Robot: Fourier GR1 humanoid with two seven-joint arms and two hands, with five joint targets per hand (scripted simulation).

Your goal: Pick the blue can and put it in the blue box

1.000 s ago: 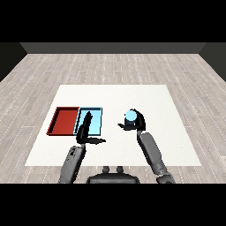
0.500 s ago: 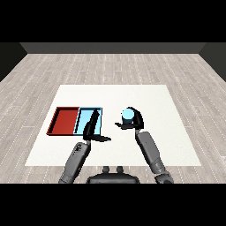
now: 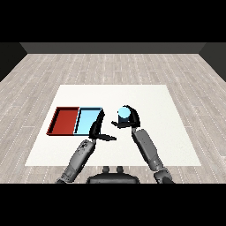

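On the white bench (image 3: 154, 97), the right robot hand (image 3: 130, 121) is curled round the light blue cylindrical can (image 3: 124, 113), just right of the light blue tray (image 3: 87, 121), whose right edge the straight-fingered, empty left robot hand (image 3: 98, 129) overlaps.

We've got our left hand (image 3: 98, 128) sitting right at the near right corner of the light blue tray (image 3: 87, 121), between it and our right hand (image 3: 129, 120). Table (image 3: 150, 99) beyond the trays looks wide open, red tray (image 3: 64, 121) flanks left.
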